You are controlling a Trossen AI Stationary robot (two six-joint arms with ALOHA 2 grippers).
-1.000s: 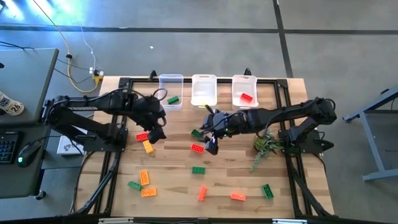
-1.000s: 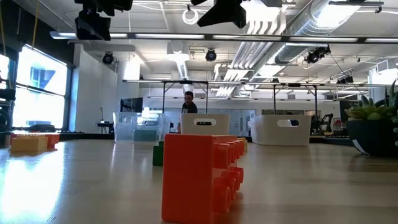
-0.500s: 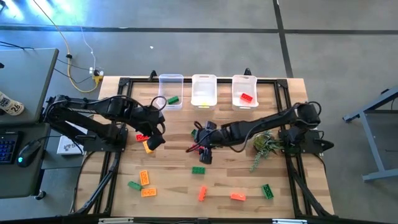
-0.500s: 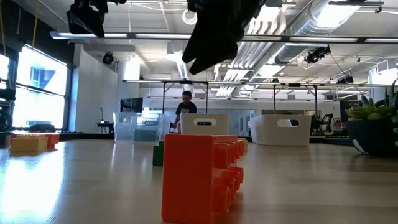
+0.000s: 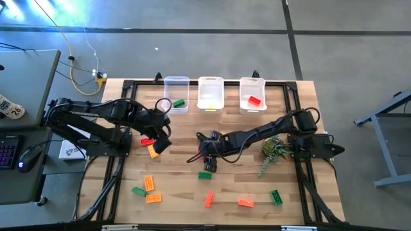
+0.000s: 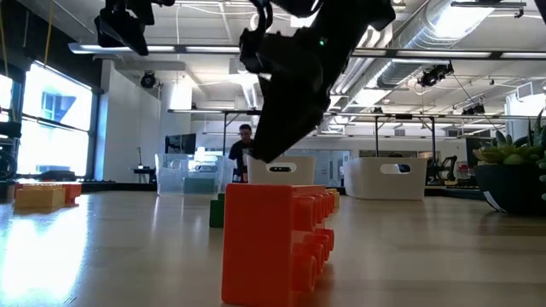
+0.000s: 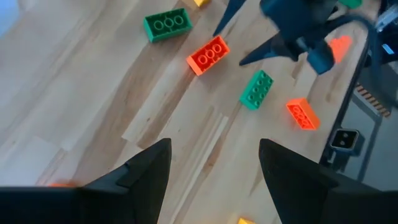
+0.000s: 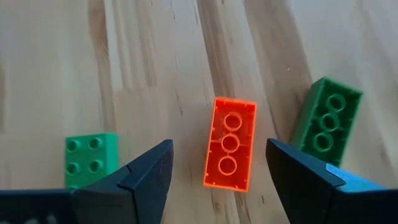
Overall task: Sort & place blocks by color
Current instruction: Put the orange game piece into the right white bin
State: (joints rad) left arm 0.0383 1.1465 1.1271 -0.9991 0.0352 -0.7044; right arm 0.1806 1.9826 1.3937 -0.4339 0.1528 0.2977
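- Right hand [image 5: 205,156] is out over the middle of the desk [image 5: 180,192], fingers spread wide apart and holding nothing.
- Its wrist view looks straight down between the two fingers [image 8: 146,177] at a red-orange block [image 8: 230,144] lying flat on the wood, not touched yet.
- A green block [image 8: 326,121] sits just beside that one, and another green block [image 8: 90,158] is off on the other side.
- Left hand [image 5: 160,138] hangs over the left part of the desk, also wide open and empty, near a red block [image 5: 147,141] and a yellow-orange block [image 5: 153,151].
- More blocks are scattered along the front of the desk, e.g. an orange block [image 5: 245,203].
- One clear bin and two white bins [image 5: 212,82] line the back edge; one holds a green brick [image 5: 179,102], another a red brick [image 5: 255,101].
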